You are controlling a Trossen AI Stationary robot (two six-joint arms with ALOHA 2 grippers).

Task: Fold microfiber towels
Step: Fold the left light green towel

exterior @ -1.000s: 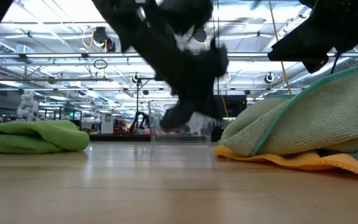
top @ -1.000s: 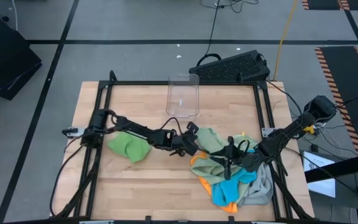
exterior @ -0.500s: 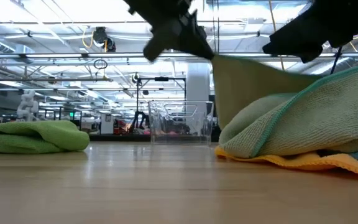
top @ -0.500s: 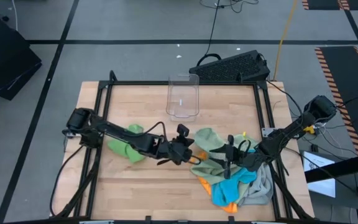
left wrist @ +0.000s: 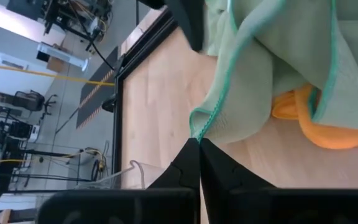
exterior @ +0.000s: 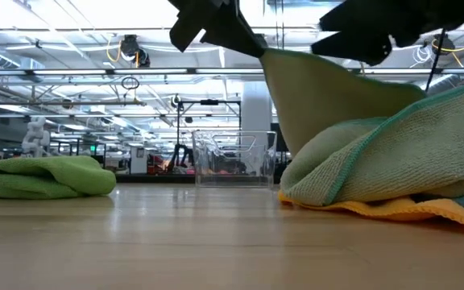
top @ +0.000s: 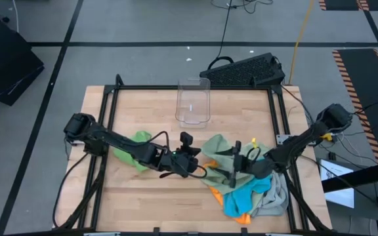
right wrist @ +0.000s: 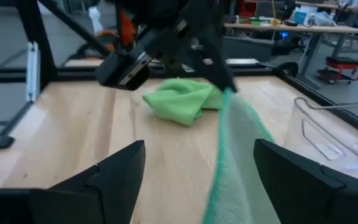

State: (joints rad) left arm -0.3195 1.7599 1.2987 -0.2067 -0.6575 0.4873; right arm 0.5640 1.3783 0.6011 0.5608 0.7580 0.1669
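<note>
While the left gripper (top: pixel 190 159) pinches a corner of the sage green towel (top: pixel 220 149) and holds it raised off the pile, I read the step in hand as pulling one cloth free for folding. Its fingers (left wrist: pixel 194 163) are closed tight on the teal-stitched hem, as the left wrist view shows. In the low view the lifted corner (exterior: pixel 296 97) hangs as a slanted sheet above the rest of the heap.

The heap sits right of centre on the table (top: pixel 143 196): sage green uppermost, with the orange towel (top: pixel 212 178), the blue towel (top: pixel 241 195) and the light grey towel (top: pixel 275 196) beneath it. The bright green towel (top: pixel 135 152) lies bunched to the left, apart from the pile. A clear bin (top: pixel 193 101) stands at the far edge.

The right gripper (top: pixel 236 167) hovers over the pile with its fingers (right wrist: pixel 114 171) spread wide and holding nothing; the raised cloth passes between them.

Next, I judge, the right gripper must close on a second corner so the cloth can be stretched flat. The risk is dragging the orange towel along.
</note>
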